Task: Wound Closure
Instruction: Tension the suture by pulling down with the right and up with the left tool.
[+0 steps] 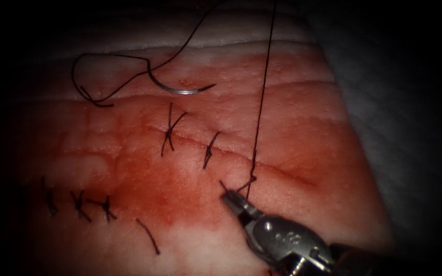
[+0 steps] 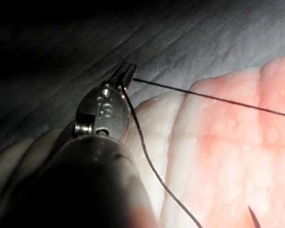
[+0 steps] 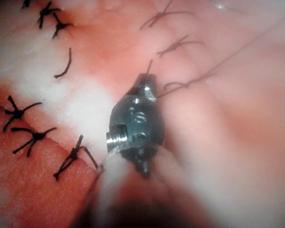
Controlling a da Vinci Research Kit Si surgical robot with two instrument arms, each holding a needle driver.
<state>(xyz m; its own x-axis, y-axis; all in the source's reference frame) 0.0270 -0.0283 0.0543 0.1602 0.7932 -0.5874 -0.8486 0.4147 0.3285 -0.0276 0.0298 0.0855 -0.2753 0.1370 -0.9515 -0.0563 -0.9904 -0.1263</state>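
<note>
Dark thread (image 1: 260,110) is clamped in your right tool (image 1: 231,200) and left tool (image 2: 125,73); the curved steel needle (image 1: 180,89) lies free on the pink tissue (image 1: 303,133).

Pale pink tissue (image 1: 303,117) blotched with red fluid (image 1: 164,179); white at tissue's edge. Black thread (image 1: 262,92) and knots. Silvery steel needle (image 1: 180,89). Shiny grey metal right tool (image 1: 231,202).
</note>
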